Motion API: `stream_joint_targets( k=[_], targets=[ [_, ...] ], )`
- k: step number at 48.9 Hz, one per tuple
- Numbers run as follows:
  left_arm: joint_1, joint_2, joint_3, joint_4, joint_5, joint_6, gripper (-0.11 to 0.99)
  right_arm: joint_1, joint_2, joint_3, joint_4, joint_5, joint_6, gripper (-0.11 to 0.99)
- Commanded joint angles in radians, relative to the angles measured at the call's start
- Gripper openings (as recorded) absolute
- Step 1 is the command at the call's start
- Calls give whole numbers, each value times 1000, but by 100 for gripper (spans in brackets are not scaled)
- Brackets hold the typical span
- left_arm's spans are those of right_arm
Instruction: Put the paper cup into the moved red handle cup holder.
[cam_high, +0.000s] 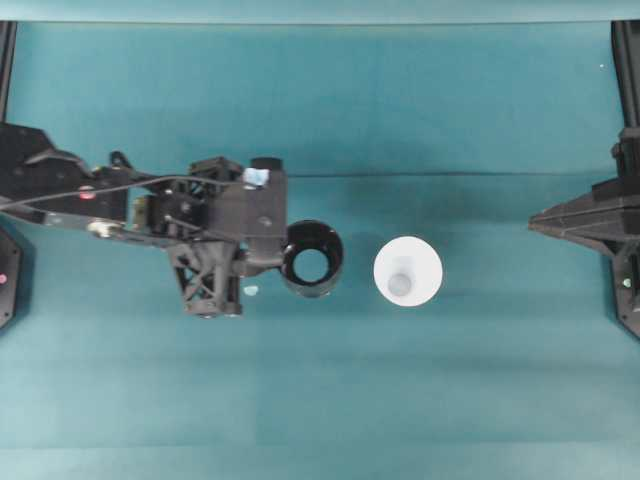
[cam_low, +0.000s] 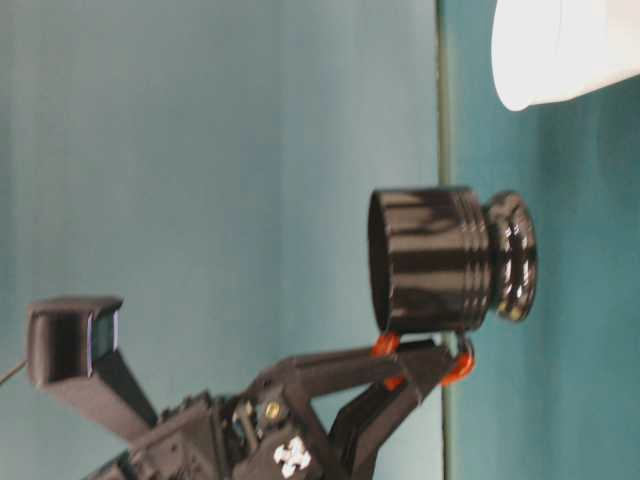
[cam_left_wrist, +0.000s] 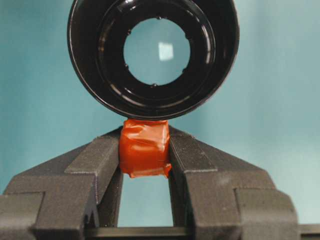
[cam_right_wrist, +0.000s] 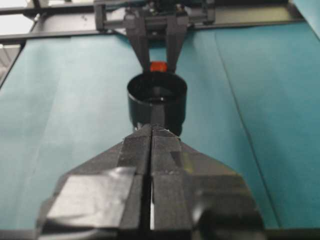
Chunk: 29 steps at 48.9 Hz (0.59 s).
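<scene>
My left claw (cam_left_wrist: 145, 150) clamped on holder (cam_high: 314, 260) red handle (cam_left_wrist: 144, 147), holder beside white cup (cam_high: 408, 272) mid-table. Right claw (cam_right_wrist: 151, 131) pinched shut, empty. Set holder down level before cup goes in.

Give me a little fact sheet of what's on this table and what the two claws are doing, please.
surface: teal table cover
paper cup: white paper cup stands upright with its mouth up, beside the holder, nothing gripping it
holder: glossy black red handle cup holder, empty, open through its bottom
left gripper: left gripper is clamped on the holder's red handle
right gripper: right gripper is shut on nothing, at the right edge of the table, away from both cups
cup in holder: not yet
</scene>
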Motion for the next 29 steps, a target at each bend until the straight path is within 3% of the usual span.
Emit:
stream_joint_targets(
  k=[1,12,29],
  targets=[
    [0,6,-20,2,-21,0,29,-2,8,-9,2,-5,6,-10],
    [6,66,8,3,-104,-5,29,-2,6,-9,2,-5,5,-10],
    [6,135,6,3,-117,-9,29,-2,8,-8,2,-5,5,-10]
  ],
)
